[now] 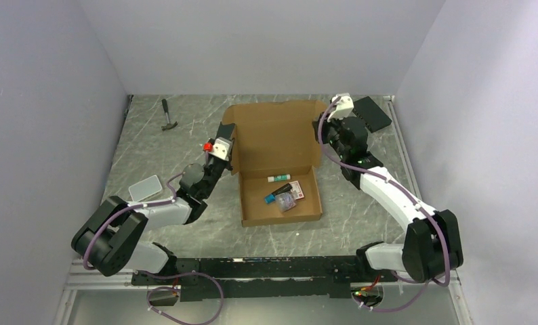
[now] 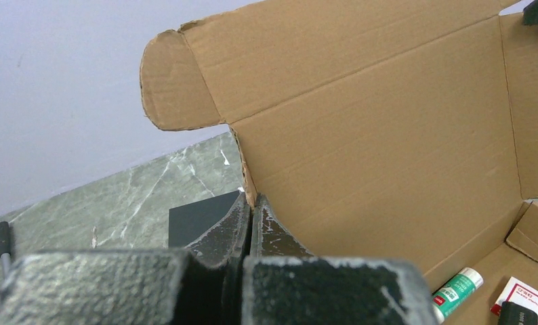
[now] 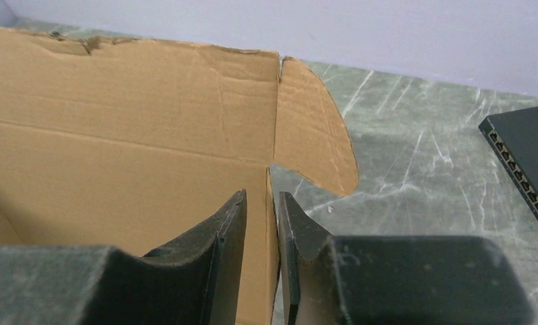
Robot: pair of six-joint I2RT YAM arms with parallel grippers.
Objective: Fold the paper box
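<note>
I see left end effector (image 2: 251, 203) clenched on paper box (image 1: 274, 135) left wall; right end effector (image 3: 261, 196) released, straddling right wall (cardboard between its fingers).

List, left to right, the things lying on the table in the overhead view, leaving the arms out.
From the left: clear plastic case → hammer → paper box → flat black box.

Soft, even light fell from above, leaving faint shadows on the tabletop (image 1: 151, 145). In the wrist views, the left gripper (image 2: 251, 217) and right gripper (image 3: 261, 210) looked slightly blurred and grainy.
</note>
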